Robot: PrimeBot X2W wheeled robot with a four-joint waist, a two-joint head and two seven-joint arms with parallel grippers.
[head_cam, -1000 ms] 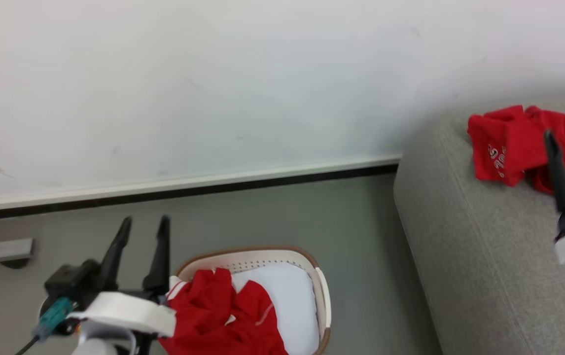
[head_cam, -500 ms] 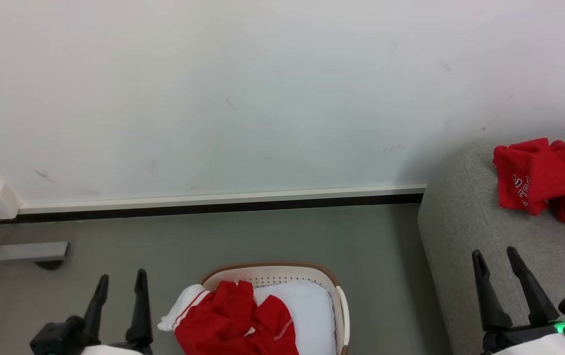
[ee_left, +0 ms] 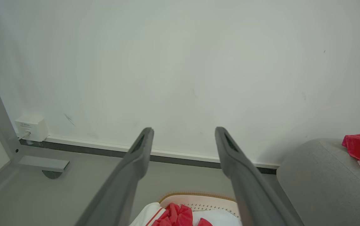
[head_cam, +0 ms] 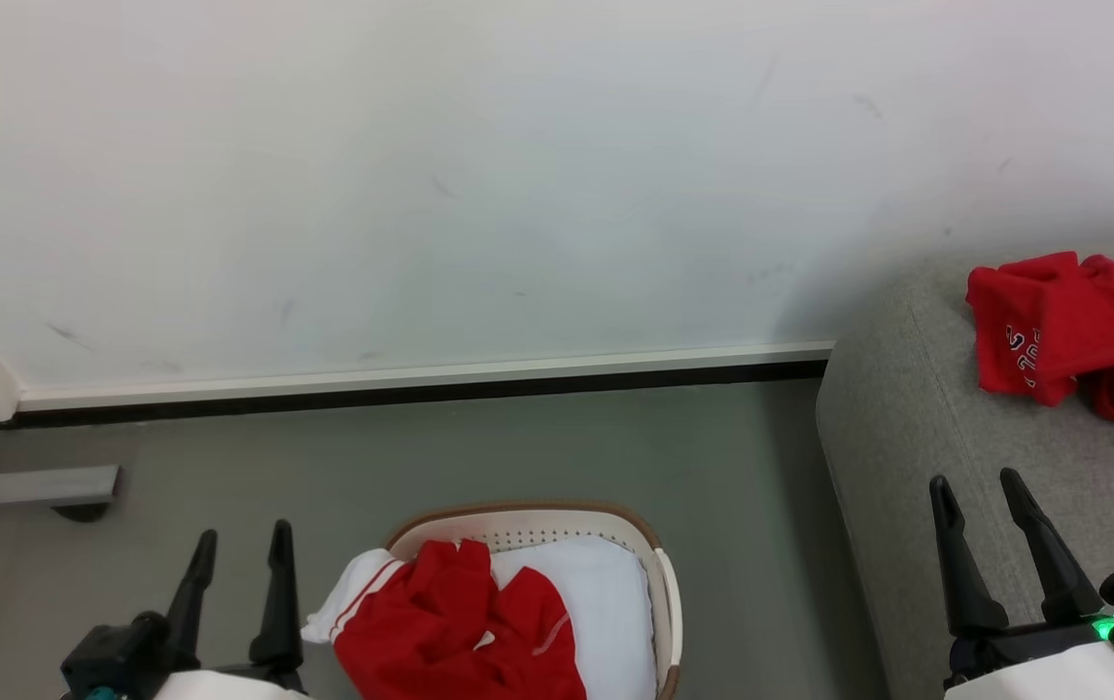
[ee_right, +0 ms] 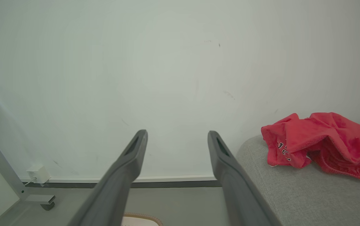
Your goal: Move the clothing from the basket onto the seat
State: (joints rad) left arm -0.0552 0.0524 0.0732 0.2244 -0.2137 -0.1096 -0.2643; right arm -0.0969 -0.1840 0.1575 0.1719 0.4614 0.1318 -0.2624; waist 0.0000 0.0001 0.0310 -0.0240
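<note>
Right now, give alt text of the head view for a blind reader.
A rounded white plastic laundry basket holds a crumpled bright red striped garment; a second red lettered garment lies on the large grey fabric seat at right. The left gripper and right gripper stand open and empty.

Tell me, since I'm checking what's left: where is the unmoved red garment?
Head view, bottom centre: the red garment lies in the laundry basket, spilling over its left side, right of the left gripper.

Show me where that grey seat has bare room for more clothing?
The seat is bare from its rounded edge to the red garment, and nearer, towards the right gripper. Crowded only where that garment lies by the wall.
</note>
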